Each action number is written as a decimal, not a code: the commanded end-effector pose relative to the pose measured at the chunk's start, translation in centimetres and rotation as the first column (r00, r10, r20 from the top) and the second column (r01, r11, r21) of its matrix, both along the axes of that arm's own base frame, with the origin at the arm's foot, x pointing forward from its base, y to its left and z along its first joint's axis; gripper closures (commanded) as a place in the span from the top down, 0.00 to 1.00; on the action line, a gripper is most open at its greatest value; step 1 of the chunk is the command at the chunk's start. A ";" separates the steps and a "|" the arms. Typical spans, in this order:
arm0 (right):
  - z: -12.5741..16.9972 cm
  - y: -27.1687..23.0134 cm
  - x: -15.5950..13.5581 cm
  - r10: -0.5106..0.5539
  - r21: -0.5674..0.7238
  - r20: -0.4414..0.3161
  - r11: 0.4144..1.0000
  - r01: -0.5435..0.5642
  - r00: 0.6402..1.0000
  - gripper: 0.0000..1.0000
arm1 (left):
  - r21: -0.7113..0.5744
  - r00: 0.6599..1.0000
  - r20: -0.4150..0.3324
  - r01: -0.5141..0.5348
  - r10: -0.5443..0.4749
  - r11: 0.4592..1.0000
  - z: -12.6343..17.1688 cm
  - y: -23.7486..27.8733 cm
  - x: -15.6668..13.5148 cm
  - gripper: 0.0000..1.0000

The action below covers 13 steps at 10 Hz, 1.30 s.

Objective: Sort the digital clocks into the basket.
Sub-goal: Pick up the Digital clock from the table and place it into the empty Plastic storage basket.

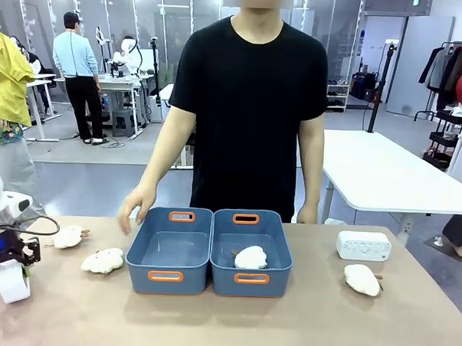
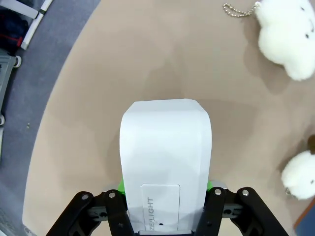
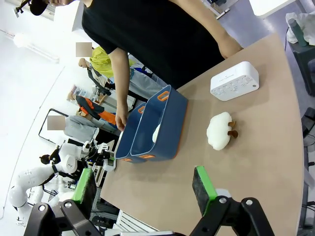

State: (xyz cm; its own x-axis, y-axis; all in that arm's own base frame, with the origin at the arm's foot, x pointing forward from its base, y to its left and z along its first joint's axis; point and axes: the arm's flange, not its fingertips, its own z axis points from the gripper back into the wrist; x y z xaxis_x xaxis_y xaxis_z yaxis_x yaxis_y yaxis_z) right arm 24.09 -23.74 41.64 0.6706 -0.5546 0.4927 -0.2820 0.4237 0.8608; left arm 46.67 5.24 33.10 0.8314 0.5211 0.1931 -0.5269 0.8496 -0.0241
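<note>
Tan tabletop (image 1: pixel 224 326), lab behind: left gripper (image 2: pixel 165 187) clamped on one digital clock (image 2: pixel 166 142) at near left edge, presumably for carrying to the blue basket (image 1: pixel 146 273); second clock (image 1: pixel 363 245) at far right; right gripper (image 3: pixel 142 184) wide, empty.

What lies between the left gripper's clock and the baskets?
A white plush toy lies on the table between the clock and the left basket. It is low; a lifted clock likely clears it.

At the near left, the left gripper (image 1: pixel 10 271) pinches a digital clock (image 2: pixel 165 147), while the right gripper (image 3: pixel 142 189) hovers with jaws wide apart
</note>
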 end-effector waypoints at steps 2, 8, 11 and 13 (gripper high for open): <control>0.2 0.0 0.0 -0.003 0.010 0.011 1.000 0.003 1.000 1.00 | -0.002 0.985 0.019 0.169 -0.169 0.986 7.0 0.0 -4.4 0.05; 0.2 0.0 0.0 -0.003 0.010 0.011 1.000 0.003 1.000 1.00 | -0.162 0.856 0.369 0.442 -0.362 0.882 12.9 20.8 -14.3 0.05; 0.2 0.0 0.0 -0.003 0.010 0.011 1.000 0.003 1.000 1.00 | -0.359 0.814 0.563 0.400 -0.146 0.843 10.2 29.2 -19.1 0.05; 0.2 0.0 0.0 -0.003 0.010 0.011 1.000 0.003 1.000 1.00 | -0.371 0.820 0.562 0.368 -0.110 0.853 10.8 29.7 -21.8 0.05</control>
